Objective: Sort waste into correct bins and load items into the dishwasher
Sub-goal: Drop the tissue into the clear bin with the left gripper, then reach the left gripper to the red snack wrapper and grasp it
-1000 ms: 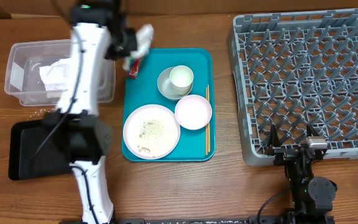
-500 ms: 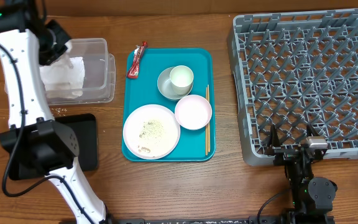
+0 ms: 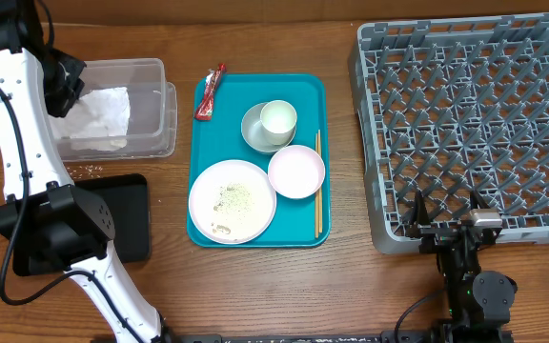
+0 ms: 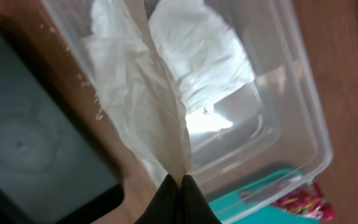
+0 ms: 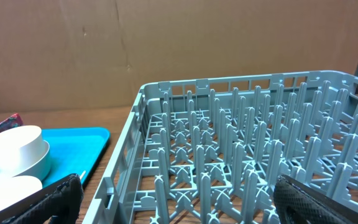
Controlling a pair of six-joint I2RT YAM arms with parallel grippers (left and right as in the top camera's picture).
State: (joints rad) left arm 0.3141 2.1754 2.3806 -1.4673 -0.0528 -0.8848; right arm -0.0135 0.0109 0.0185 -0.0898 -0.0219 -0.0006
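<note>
My left gripper is shut on a crumpled white napkin over the left part of the clear tub. In the left wrist view the napkin hangs from the closed jaws, and a second napkin lies inside the tub. The red-and-white wrapper lies on the teal tray's far left corner. A plate with rice scraps, a small white bowl, and a cup in a grey bowl sit on the tray. My right gripper stands open at the dish rack's near edge.
The black tray lies in front of the tub, with loose rice grains on the table between them. Chopsticks lie along the right side of the teal tray. The rack fills the right wrist view.
My left arm has swung left from the teal tray's far left corner to the tub, carrying the napkin. The wrapper it covered now shows. The right arm has not moved.
</note>
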